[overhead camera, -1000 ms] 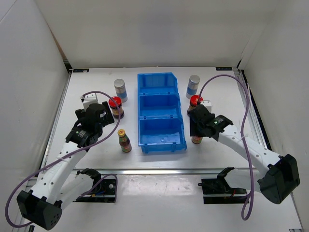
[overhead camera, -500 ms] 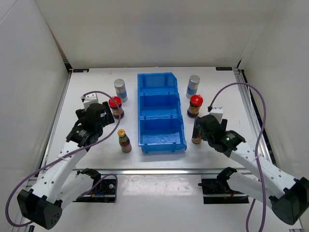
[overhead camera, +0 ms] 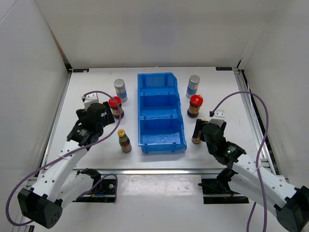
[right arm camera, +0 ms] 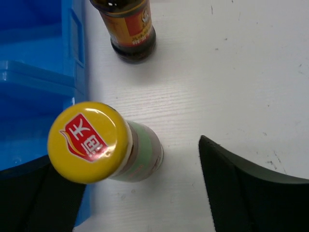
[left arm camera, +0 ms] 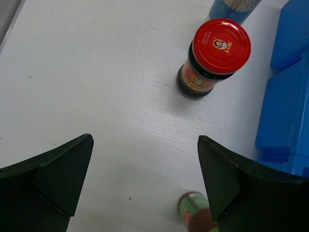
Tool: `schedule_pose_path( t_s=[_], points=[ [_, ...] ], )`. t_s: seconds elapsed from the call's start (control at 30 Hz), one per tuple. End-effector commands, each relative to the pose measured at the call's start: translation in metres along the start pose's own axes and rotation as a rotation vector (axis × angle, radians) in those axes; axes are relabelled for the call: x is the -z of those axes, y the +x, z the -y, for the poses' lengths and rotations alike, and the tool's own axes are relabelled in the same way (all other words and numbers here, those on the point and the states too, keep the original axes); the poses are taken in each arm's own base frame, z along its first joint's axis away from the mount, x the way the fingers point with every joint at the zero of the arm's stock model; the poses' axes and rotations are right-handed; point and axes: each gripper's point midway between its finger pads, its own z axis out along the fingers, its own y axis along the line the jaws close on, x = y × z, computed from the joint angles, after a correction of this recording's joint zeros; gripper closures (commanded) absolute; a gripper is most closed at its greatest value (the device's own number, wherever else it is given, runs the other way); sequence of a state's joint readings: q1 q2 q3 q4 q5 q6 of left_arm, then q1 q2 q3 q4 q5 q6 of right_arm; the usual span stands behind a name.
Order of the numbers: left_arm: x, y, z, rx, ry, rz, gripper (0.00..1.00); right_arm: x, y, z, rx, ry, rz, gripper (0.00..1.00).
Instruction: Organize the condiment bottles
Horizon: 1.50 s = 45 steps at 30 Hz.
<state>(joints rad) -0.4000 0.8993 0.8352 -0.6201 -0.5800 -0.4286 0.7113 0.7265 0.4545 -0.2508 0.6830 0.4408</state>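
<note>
Top external view: near the right side of the counter (overhead camera: pixel 87 82), just beside the near compartment of the bin (overhead camera: pixel 141 111), the right claw (overhead camera: pixel 202 133) is down around the right bottle (right arm camera: pixel 89 142). Its wrist view shows the jaws spread wide with the yellow cap between them, closer to the bin-side jaw, and nothing gripped. Across the bin, the left bottle (overhead camera: pixel 124 139) stands alone toward the near left. A little farther, the left claw (left arm camera: pixel 145 140) hangs wide open and empty, aimed at bare counter just left of the left jar (left arm camera: pixel 212 55). The right jar (overhead camera: pixel 195 105) stands just beyond the right bottle, near the bin's middle compartment. Toward the far edge, the left shaker (overhead camera: pixel 119 89) and right shaker (overhead camera: pixel 193 85) flank the bin's far compartment. All six stand upright on the counter, none in the bin, so sorting looks barely begun. The step in hand seems to be taking the right bottle. Next, the right claw should centre and close on the body below the cap. It should then lift straight up to clear the bin wall and the nearby jar before crossing to a compartment.
</note>
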Motion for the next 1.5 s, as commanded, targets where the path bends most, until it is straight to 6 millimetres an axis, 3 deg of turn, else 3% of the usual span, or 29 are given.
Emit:
schedule_pose_path(
  t_s=[0.0, 0.17, 0.33, 0.47, 0.5, 0.77, 0.87, 1.07, 1.17, 1.43, 1.47],
  points=[
    [0.002, -0.012, 0.002, 0.028, 0.003, 0.025, 0.0, -0.005, -0.027, -0.005, -0.033, 0.0, 0.124, 0.17],
    [0.0, -0.01, 0.002, 0.022, 0.0, 0.018, 0.0, -0.01, -0.034, -0.009, -0.013, 0.005, 0.144, 0.34],
    [-0.001, -0.008, 0.003, 0.017, -0.003, 0.011, 0.0, -0.01, -0.043, -0.021, 0.048, -0.041, 0.132, 0.78],
    [-0.003, -0.007, 0.003, 0.012, -0.007, 0.004, 0.0, 0.0, -0.069, -0.026, 0.072, -0.062, 0.165, 0.97],
    [-0.005, -0.005, 0.004, 0.007, -0.01, -0.003, 0.0, 0.007, -0.085, -0.027, 0.073, -0.071, 0.196, 1.0],
    [-0.005, -0.005, 0.004, 0.007, -0.01, -0.003, 0.0, 0.049, -0.159, -0.046, 0.078, -0.204, 0.318, 1.0],
    [-0.005, -0.005, 0.004, 0.007, -0.01, -0.003, 0.0, 0.055, -0.163, -0.07, 0.102, -0.324, 0.292, 1.0],
    [-0.005, -0.005, 0.004, 0.007, -0.01, -0.003, 0.0, 0.055, -0.154, -0.123, 0.167, -0.546, 0.261, 1.0],
    [-0.005, -0.004, 0.005, 0.007, -0.001, -0.006, 0.0, 0.048, -0.135, -0.15, 0.239, -0.662, 0.218, 1.0],
    [-0.008, 0.0, 0.007, -0.003, 0.0, -0.024, 0.0, 0.036, -0.123, -0.178, 0.407, -0.768, 0.197, 1.0],
    [-0.008, 0.0, 0.007, -0.003, 0.0, -0.024, 0.0, 0.031, -0.113, -0.18, 0.415, -0.776, 0.175, 1.0]
  ],
)
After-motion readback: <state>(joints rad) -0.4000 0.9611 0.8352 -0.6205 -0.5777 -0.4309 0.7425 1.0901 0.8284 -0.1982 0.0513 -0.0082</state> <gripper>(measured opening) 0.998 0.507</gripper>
